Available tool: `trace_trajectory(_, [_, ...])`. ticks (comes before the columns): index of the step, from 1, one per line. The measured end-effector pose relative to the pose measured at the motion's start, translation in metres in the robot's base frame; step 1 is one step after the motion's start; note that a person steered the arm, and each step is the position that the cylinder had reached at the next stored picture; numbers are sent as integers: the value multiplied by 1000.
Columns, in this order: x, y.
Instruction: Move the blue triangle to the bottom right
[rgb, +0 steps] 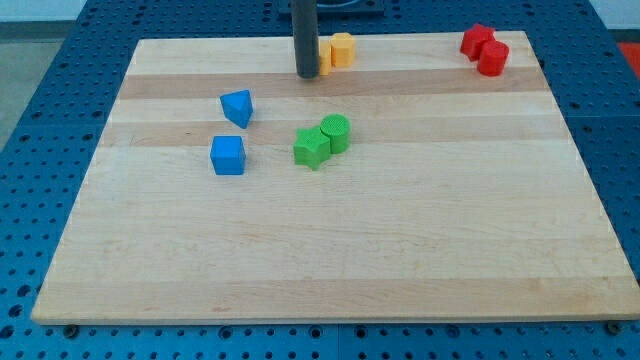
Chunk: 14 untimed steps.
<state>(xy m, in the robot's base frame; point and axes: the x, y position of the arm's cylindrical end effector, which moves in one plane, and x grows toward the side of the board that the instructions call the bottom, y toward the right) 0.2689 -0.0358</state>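
The blue triangle (237, 107) lies on the wooden board (330, 250), left of centre in the upper half. A blue cube (228, 155) sits just below it. My tip (307, 75) stands near the board's top edge, up and to the right of the blue triangle and apart from it. It is right next to the yellow blocks (339, 50), which lie just to its right.
A green star-shaped block (311, 148) and a green cylinder (336, 132) touch each other near the centre. Two red blocks (485, 48) sit at the top right corner. Blue perforated table (40, 90) surrounds the board.
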Motion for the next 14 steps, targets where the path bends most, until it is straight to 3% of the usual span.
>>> trace_trajectory(3, [9,-8])
trace_trajectory(7, [61,-98])
trace_trajectory(14, [164,-93])
